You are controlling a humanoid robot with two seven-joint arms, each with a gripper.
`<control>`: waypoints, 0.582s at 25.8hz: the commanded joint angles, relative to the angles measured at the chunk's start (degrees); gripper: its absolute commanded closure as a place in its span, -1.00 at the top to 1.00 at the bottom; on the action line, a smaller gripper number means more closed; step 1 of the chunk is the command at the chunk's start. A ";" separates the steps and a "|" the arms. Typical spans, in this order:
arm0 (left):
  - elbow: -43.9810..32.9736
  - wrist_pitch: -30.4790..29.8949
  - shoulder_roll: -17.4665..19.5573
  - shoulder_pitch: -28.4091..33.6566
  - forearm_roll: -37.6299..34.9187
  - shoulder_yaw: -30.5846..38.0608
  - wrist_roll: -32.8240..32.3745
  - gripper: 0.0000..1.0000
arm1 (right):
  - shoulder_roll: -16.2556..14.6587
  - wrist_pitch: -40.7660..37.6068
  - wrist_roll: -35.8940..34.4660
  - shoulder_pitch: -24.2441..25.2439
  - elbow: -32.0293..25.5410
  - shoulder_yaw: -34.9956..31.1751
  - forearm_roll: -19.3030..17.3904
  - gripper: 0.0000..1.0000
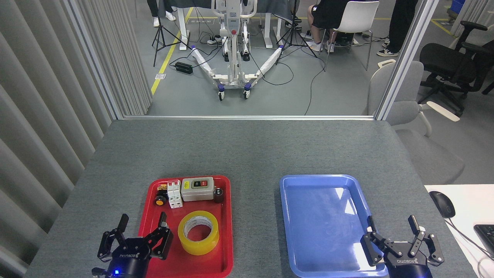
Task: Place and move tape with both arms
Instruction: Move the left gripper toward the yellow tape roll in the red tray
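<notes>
Surface [251,150] of grey felt carries two trays side by side, apart. Blue tray [287,216] sits bare on the right, judged the receiving place. Red tray [227,231] on the left holds switch parts at its far end and the tape [198,232] lying flat nearer: translucent yellow, white printed core. Left gripper [142,226], fingers apart, waits just beside the tape; right gripper [391,227] hangs spread, empty, at the blue tray's near corner.

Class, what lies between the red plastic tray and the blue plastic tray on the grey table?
In the head view, only a bare strip of grey table separates the red plastic tray from the blue plastic tray.
</notes>
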 commanded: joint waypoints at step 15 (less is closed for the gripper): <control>0.62 0.00 -0.24 -0.53 0.00 -0.53 -0.09 1.00 | 1.19 -0.03 0.20 0.00 0.88 -0.07 -0.08 1.00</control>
